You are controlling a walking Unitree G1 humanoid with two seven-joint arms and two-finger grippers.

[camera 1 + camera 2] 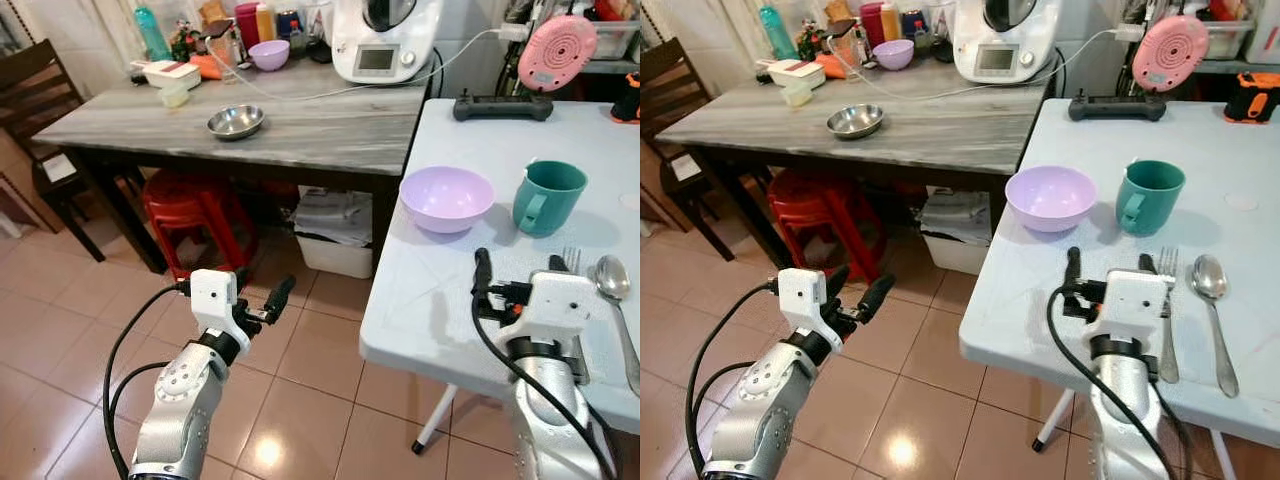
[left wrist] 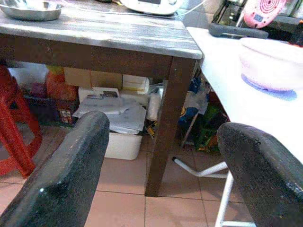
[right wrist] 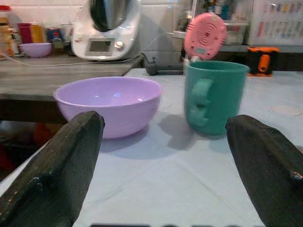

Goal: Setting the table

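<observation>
A lavender bowl [image 1: 446, 197] and a teal mug [image 1: 547, 197] stand side by side on the white table [image 1: 430, 300], near its left edge. A fork [image 1: 572, 262] and a spoon [image 1: 615, 290] lie to the right of my right gripper. That right gripper [image 1: 518, 268] hovers low over the table, open and holding nothing, pointing at the bowl [image 3: 109, 101] and the mug [image 3: 213, 97]. Over the tiled floor to the left of the table, my left gripper [image 1: 262, 290] is open and empty, aimed toward the table legs.
A grey wooden table [image 1: 300, 130] stands behind, carrying a steel bowl [image 1: 236, 122], a white kitchen appliance [image 1: 385, 40] and a small purple bowl [image 1: 269, 54]. Beneath it are a red stool [image 1: 195, 215] and a white bin [image 1: 335, 235]. A dark chair [image 1: 40, 110] is at far left.
</observation>
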